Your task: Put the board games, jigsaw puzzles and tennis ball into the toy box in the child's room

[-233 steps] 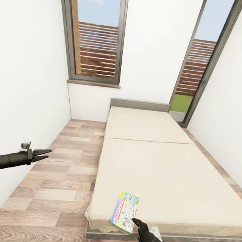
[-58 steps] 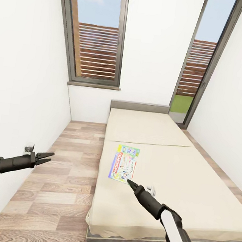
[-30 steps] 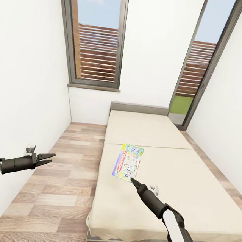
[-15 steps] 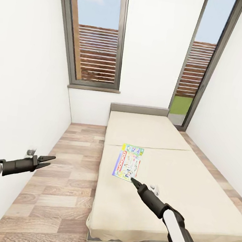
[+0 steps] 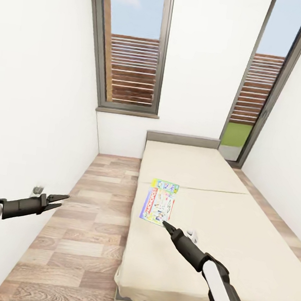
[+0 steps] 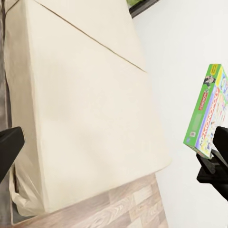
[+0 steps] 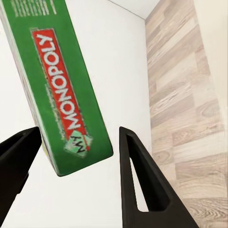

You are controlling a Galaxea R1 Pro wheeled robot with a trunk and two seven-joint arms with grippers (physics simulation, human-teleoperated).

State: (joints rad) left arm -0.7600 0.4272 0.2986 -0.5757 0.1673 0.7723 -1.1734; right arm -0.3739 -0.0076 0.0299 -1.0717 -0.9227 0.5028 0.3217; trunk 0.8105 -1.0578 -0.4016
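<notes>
On the cream mattress of the bed (image 5: 234, 237), near its left edge and about halfway along, you can see a green-pink board game (image 5: 159, 205) held up off the sheet — your right gripper (image 5: 165, 226) has its near end. The right wrist view shows the box (image 7: 57, 85) edge-on, green with a red "MONOPOLY" banner, and its lower corner sits between the two dark fingers (image 7: 137, 185); those fingers stand apart on either side of it, and you cannot tell from that view whether the pads actually press the cardboard. From the left wrist camera, the same game (image 6: 207, 111) hangs tilted in the air in front of the white wall with the right gripper (image 6: 214, 164) under its lower end, clear of the mattress (image 6: 85, 123).

Your left gripper (image 5: 58, 199) is out over the wood-plank floor (image 5: 89, 218) to the left of the bed, close to the left wall, with its thin fingers wide open and nothing between them.

At the far end of the room a window (image 5: 134, 53) and a glass door (image 5: 260, 89) look onto a slatted wooden fence.
</notes>
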